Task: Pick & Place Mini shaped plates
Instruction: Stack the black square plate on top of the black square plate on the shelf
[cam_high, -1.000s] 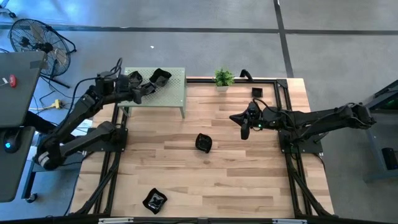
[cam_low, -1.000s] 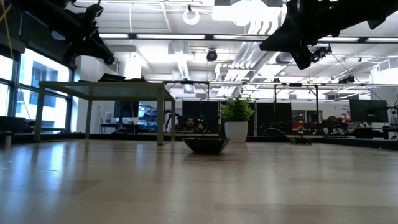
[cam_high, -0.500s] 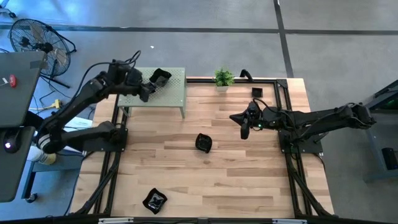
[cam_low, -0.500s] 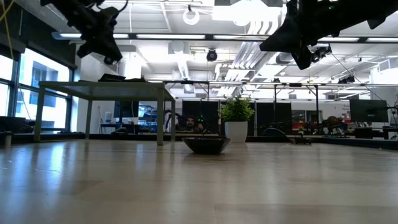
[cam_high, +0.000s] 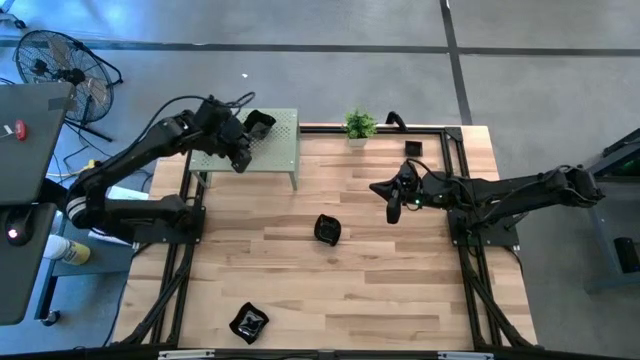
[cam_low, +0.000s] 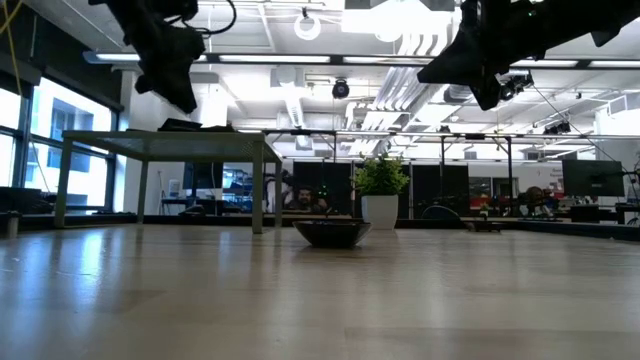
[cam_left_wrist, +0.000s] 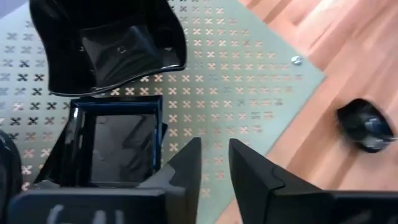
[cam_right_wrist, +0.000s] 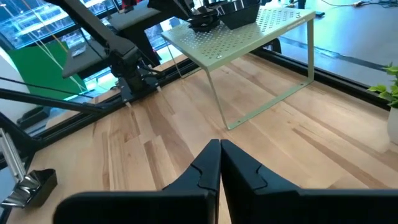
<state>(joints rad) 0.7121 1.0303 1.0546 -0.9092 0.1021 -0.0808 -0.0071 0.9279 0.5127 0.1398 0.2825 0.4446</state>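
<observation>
At the bottom left of the high view a black plate (cam_high: 248, 322) lies on the table (cam_high: 380, 290), with another plate (cam_high: 327, 229) near the centre. Right of centre, the right pincer (cam_high: 393, 213) hangs above the wood, fingers together and empty. At upper left, the left pincer (cam_high: 241, 162) hovers over the green shelf (cam_high: 283, 147), fingers slightly apart, holding nothing, just beside several plates (cam_left_wrist: 115, 140) resting there.
</observation>
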